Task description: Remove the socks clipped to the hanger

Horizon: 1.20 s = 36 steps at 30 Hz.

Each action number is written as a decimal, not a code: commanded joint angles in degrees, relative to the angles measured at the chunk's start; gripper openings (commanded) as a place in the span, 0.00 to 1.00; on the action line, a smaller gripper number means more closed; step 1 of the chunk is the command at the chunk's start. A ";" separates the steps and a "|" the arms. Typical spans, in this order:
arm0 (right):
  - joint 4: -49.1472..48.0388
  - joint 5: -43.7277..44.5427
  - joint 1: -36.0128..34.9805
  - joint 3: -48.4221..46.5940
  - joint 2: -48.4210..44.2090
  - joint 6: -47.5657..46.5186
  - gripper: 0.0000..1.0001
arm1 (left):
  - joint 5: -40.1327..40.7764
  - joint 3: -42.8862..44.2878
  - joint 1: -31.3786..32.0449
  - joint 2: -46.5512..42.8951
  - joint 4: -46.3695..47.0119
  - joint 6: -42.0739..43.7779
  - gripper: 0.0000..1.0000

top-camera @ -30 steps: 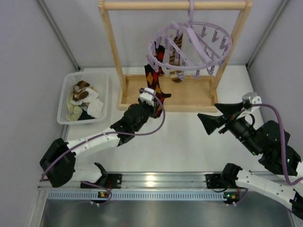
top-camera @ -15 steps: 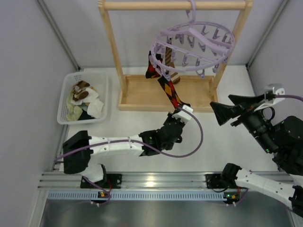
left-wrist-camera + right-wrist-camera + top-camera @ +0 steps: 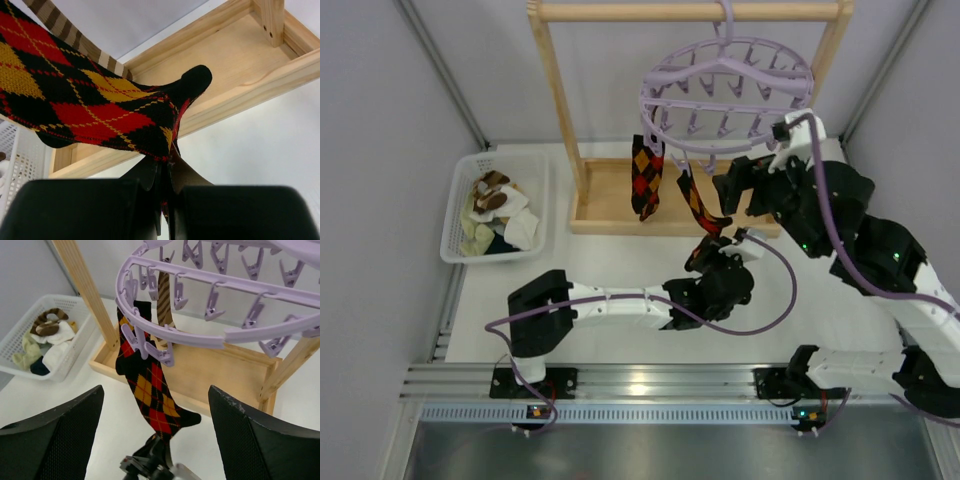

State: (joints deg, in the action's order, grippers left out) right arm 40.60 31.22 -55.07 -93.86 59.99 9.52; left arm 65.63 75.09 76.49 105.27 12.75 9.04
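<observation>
The lavender hanger (image 3: pixel 725 95) hangs from the wooden rack's top bar. One black argyle sock (image 3: pixel 645 180) dangles from its near-left rim. A second argyle sock (image 3: pixel 698 205) stretches down and forward from a clip (image 3: pixel 150 347). My left gripper (image 3: pixel 712 243) is shut on its toe, which the left wrist view shows as dark fabric (image 3: pixel 100 100) pinched at the gripper (image 3: pixel 167 160). A brown striped sock (image 3: pixel 163 295) hangs behind it. My right gripper (image 3: pixel 156 390) is open just below the hanger's near rim (image 3: pixel 200 285), its fingers (image 3: pixel 55 440) to the right of the stretched sock and not touching it.
The wooden rack (image 3: pixel 560 100) has a tray base (image 3: pixel 240 65) behind the socks. A white basket (image 3: pixel 455 215) at the left holds removed socks and cloth pieces. The right arm (image 3: pixel 860 235) reaches in from the right, close to the rack's right post (image 3: pixel 825 75).
My left gripper has carried the sock's toe rightward and nearer, stretching the sock. The right arm has swung in from the right to the hanger's near rim. The hanger has turned.
</observation>
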 commanded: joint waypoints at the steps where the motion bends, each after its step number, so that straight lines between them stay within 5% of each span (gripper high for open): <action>1: 4.14 0.95 -0.21 -4.13 5.56 -1.26 0.79 | 2.84 4.36 0.24 2.56 0.87 3.17 0.00; 9: 3.52 -0.46 -1.00 -8.17 12.69 -2.66 0.66 | 2.40 9.37 0.15 8.54 0.78 6.34 0.00; 20: 3.52 2.52 -1.09 -15.20 22.10 -6.18 0.62 | 1.79 10.78 0.24 9.25 0.78 6.87 0.00; 36: -0.08 12.28 -0.30 -13.63 27.11 -10.92 0.59 | 1.52 9.55 0.68 7.76 0.87 6.34 0.00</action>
State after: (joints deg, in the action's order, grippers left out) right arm 43.68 38.96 -55.37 -106.98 86.43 1.04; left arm 67.05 83.68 76.55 114.91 12.73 15.22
